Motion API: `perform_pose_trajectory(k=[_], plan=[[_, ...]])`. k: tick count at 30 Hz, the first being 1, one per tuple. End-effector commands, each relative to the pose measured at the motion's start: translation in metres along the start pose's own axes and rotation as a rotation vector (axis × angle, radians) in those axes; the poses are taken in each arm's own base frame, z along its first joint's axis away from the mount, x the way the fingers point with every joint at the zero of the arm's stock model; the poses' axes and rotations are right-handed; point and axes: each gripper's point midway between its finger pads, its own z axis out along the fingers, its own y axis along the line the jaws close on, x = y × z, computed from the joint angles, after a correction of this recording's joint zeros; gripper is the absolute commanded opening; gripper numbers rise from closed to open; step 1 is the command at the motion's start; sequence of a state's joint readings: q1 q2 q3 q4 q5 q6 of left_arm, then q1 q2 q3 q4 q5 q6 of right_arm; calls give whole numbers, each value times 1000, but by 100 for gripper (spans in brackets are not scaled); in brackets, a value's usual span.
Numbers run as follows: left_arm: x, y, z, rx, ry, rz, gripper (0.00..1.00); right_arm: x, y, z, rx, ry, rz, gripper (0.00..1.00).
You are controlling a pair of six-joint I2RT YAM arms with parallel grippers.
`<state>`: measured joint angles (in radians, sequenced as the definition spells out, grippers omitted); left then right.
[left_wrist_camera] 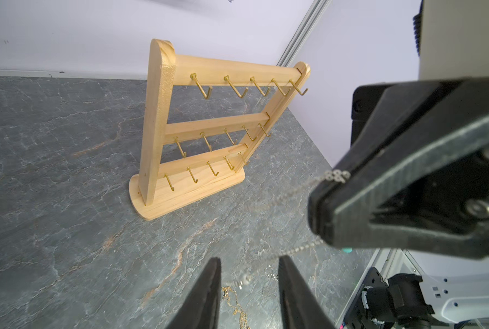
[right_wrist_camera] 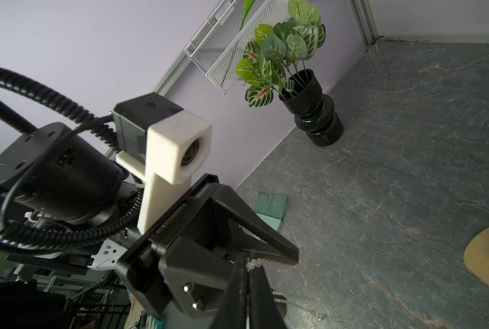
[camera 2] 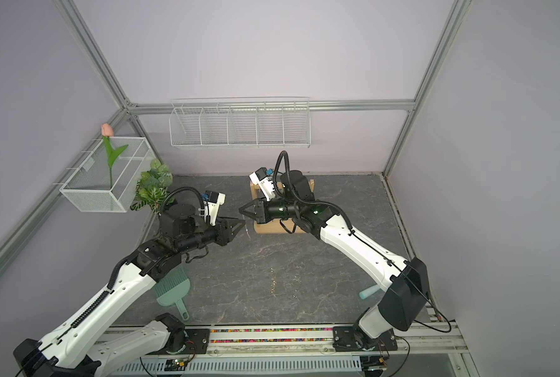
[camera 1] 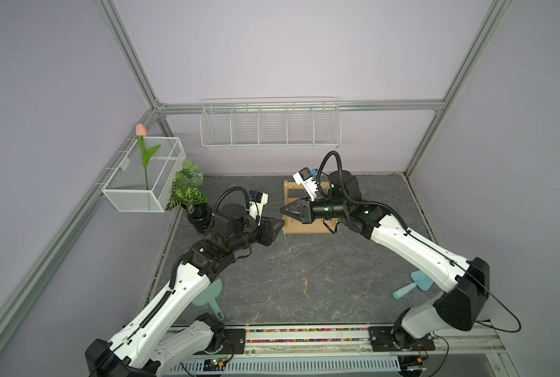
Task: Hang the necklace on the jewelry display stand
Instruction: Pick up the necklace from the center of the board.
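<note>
Toward the back of the grey, veined stone worktop (camera 1: pixel 353 277), the light wooden jewelry display stand (left_wrist_camera: pixel 156 119) stands upright on its oblong base. Its two posts are joined by three cross rails, each carrying a row of small gold hooks (left_wrist_camera: pixel 239 89). From where I stand, the right arm's wrist reaches across in front of it, so both top views show only parts of the stand.

Just off the stand's left end, the two grippers meet almost tip to tip above the worktop. The right gripper (left_wrist_camera: pixel 318 199) has its jaws pressed together on the thin silver chain necklace (left_wrist_camera: pixel 337 176), pinching it beside a cluster of small rings. Two strands trail from that grip through the air, apart from the stand. One strand runs through the gap between the fingers of the left gripper (left_wrist_camera: pixel 249 273), whose jaws are spread. I cannot tell whether either finger touches the chain.

A thin gold chain (left_wrist_camera: pixel 234 302) lies loose on the worktop beneath the left gripper. By the left wall sit a green leafy plant in a glossy black vase (right_wrist_camera: pixel 317 119) and a white mesh basket (camera 1: pixel 135 196) holding a pink tulip (camera 1: pixel 140 130). A long white wire basket (camera 1: pixel 268 127) hangs on the back wall. A mint-green dustpan with brush (camera 2: pixel 172 287) lies under the left arm, and a teal scoop (camera 1: pixel 414 285) lies beside the right arm.
</note>
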<state>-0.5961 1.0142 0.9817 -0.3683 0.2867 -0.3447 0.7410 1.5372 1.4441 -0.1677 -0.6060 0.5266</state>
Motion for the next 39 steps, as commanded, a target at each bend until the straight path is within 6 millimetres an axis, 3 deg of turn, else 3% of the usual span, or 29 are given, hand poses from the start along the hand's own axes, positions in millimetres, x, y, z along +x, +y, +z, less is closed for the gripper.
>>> perform_pose_trajectory(k=[1, 12, 30, 39], plan=[[-13, -4, 3, 11, -39, 35, 31, -4, 2, -1, -1, -8, -4, 7], [-2, 4, 6, -18, -3, 32, 25, -7, 1, 3, -20, -13, -3, 7], [5, 18, 21, -65, 11, 9, 29, -12, 14, 6, -93, -35, 21, 7], [5, 21, 22, -76, 2, 8, 16, -11, 17, 6, -106, -32, 24, 7]])
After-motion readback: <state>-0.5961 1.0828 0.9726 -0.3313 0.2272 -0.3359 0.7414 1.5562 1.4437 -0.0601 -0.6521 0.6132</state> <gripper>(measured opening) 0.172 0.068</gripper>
